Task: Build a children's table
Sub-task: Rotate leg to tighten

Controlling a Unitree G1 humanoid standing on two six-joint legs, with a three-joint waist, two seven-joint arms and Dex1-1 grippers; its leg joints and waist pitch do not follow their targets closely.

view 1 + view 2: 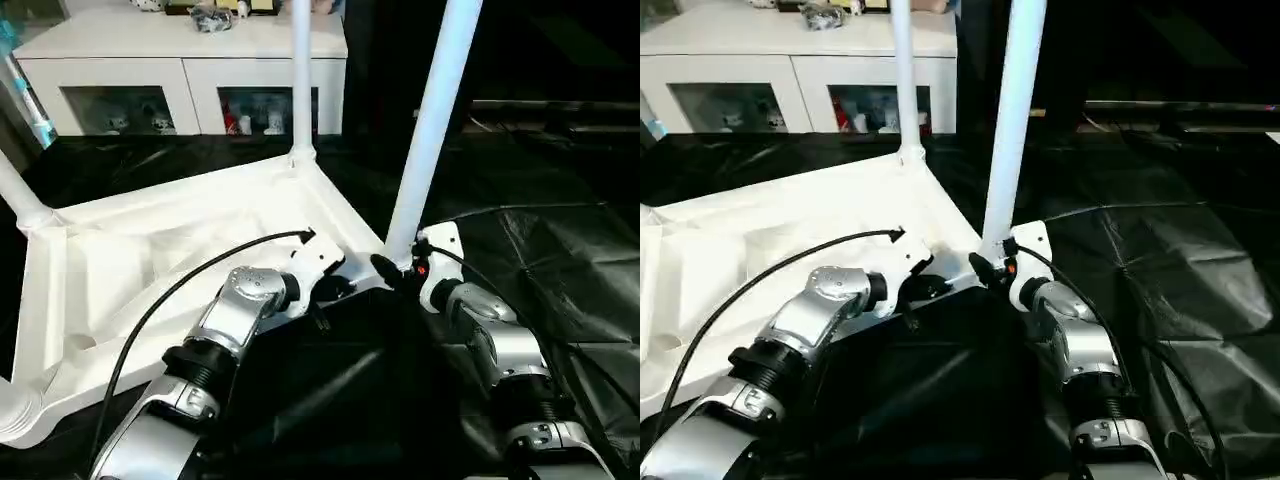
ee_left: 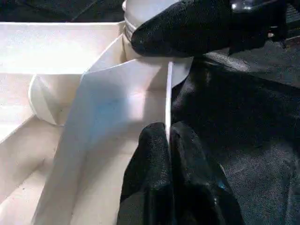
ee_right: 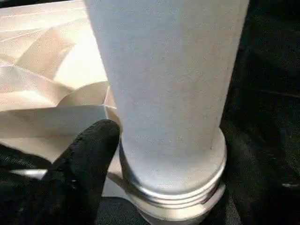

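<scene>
The upturned white plastic rectangular tabletop (image 1: pixel 150 250) lies on black sheeting (image 1: pixel 560 260), its rim pinched by the left tool (image 2: pixel 168 140). The right tool (image 1: pixel 400 272) is spread around the near round white leg (image 1: pixel 432 130), which should be kept upright while it is screwed home.

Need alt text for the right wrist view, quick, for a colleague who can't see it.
A thick white table leg stands in its corner socket, its threaded base not fully screwed in. One black finger of the right gripper touches the base, with the upturned white tabletop behind.
</scene>
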